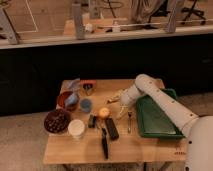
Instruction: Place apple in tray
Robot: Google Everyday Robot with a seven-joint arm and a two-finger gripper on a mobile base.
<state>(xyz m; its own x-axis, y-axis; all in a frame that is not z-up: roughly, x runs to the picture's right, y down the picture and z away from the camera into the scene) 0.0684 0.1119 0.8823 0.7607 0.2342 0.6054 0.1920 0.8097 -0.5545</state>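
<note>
Apple (103, 113) sits near the middle of the desk, a little toward the front edge, well apart from the tray (156, 121) along the right edge. My gripper (121, 110) hangs just to the right of the apple, between it and the tray. The apple is not in its grasp, and it is open.

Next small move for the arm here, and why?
Probably ease the end effector down and across toward the apple. The apple sits on the table, apart from the end effector, which hangs between it and the tray. The apple is not in the tray, so reaching it looks like the first need.
</note>
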